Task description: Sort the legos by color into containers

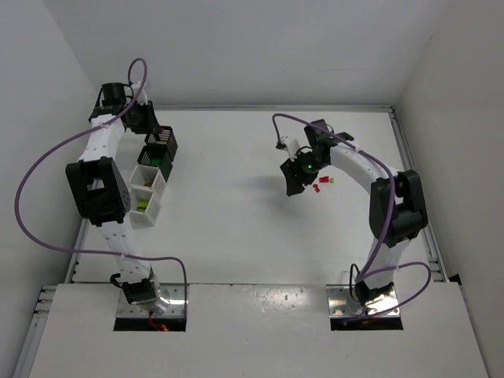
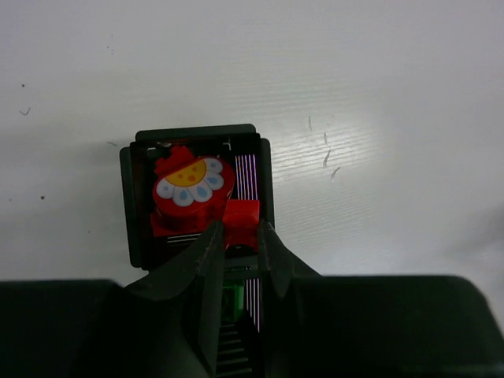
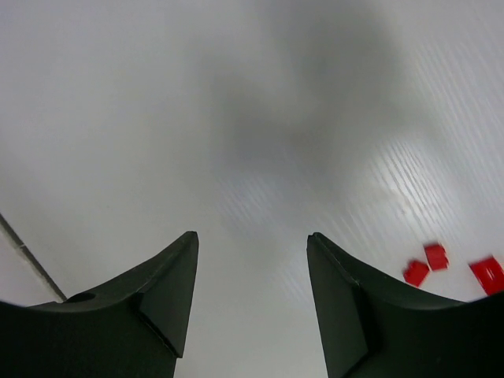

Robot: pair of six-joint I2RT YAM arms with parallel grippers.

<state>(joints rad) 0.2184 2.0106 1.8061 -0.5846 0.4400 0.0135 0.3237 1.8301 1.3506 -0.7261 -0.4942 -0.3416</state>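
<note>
Four containers stand in a row at the far left: two black bins (image 1: pixel 161 142) and two white bins (image 1: pixel 145 197). My left gripper (image 1: pixel 140 116) hangs over the far black bin (image 2: pixel 134 205), which holds a red flower block (image 2: pixel 189 189). The left gripper (image 2: pixel 240 228) is shut on a small red lego (image 2: pixel 241 213) at its tips. Something green (image 2: pixel 228 303) shows lower down between the fingers. My right gripper (image 1: pixel 293 179) stands open and empty (image 3: pixel 252 236) above the table. Small red legos (image 3: pixel 425 264) lie to its right, also seen from above as red legos (image 1: pixel 318 187) beside a yellow-green one (image 1: pixel 331 180).
A white bin holds a yellow-green piece (image 1: pixel 142 206). White walls enclose the table on the left, back and right. Purple cables loop off both arms. The metal base plates (image 1: pixel 150 311) sit at the near edge.
</note>
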